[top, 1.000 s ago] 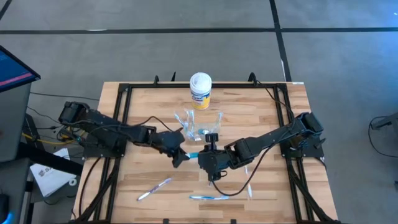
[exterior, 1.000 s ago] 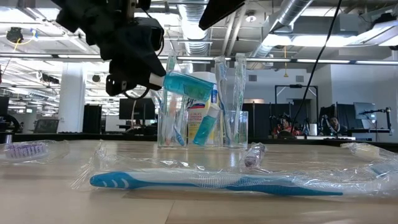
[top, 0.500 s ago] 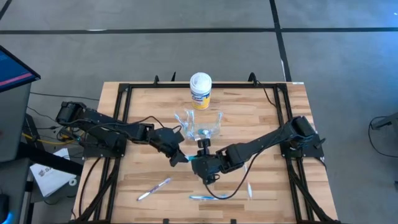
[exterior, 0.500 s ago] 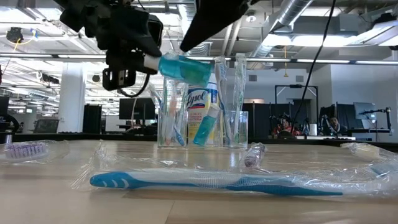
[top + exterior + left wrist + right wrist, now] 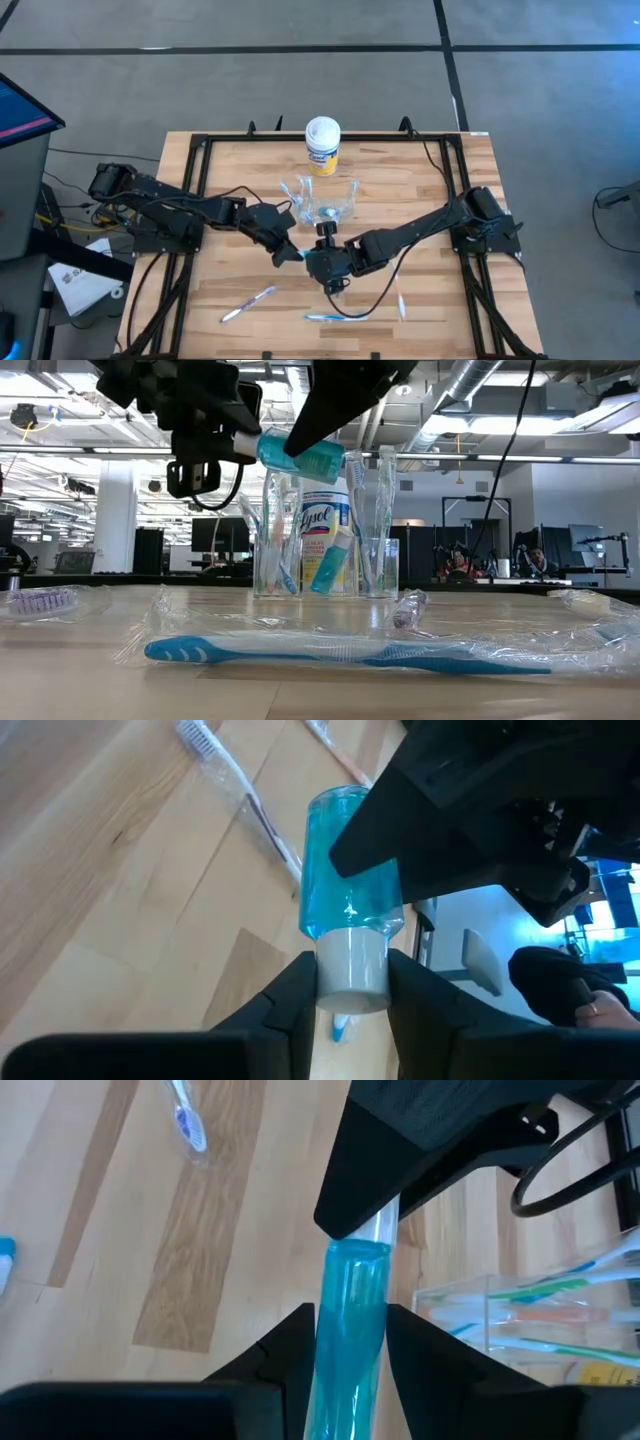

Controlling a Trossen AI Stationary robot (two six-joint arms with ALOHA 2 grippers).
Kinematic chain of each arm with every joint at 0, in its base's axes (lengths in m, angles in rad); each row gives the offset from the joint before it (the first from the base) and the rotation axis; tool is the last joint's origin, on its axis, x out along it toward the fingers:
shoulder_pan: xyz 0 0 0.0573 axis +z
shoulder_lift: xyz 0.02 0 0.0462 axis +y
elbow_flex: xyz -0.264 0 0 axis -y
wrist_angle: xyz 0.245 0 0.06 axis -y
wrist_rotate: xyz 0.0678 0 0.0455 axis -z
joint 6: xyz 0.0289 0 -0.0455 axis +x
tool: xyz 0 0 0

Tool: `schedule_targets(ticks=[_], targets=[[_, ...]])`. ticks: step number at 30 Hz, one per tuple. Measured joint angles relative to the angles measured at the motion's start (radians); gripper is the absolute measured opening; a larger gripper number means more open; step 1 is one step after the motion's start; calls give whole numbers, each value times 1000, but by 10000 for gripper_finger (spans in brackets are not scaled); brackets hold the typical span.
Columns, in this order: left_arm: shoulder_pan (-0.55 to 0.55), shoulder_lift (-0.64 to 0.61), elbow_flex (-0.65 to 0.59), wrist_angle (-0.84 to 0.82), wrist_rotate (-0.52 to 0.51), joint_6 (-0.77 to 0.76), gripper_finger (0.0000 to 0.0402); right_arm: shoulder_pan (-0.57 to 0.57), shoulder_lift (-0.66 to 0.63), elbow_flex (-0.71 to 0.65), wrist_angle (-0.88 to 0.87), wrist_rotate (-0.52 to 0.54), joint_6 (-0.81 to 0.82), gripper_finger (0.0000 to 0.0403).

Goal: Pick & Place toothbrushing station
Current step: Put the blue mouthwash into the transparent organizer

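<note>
From above: left gripper [image 5: 291, 250] and right gripper [image 5: 316, 262] meet near the table [image 5: 420, 300] middle, left clamped on one teal tube [image 5: 304, 256], right still open around it. Cup [image 5: 322, 203] at 12 o'clock from them, yellow can [image 5: 322, 146] beyond it. Loose brushes at 6 o'clock.

From table height: tube [image 5: 300, 455] up in the air, long way lying nearly flat, white cap toward 9 o'clock. Cup [image 5: 325, 560] with brushes behind it. Wrapped blue brush [image 5: 340, 652] lying in front. Office room behind.

Left wrist: fingers [image 5: 300, 995] squeezing the white cap, blue body [image 5: 350, 860] pointing away, dark other arm over its far end. Wooden boards underneath.

Right wrist: fingers [image 5: 290, 1342] part open around the blue body [image 5: 352, 1315]. Cup [image 5: 520, 1320] close by.
</note>
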Motion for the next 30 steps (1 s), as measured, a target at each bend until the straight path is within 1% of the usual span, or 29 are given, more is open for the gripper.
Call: schedule_targets(ticks=[13,20,30], targets=[[0,0,0,-1,1,0,93,0,0,0,-70,0,12,116],[0,0,0,-1,3,0,93,3,0,0,-115,0,46,116],[0,0,0,0,9,0,93,4,0,0,-124,0,61,116]])
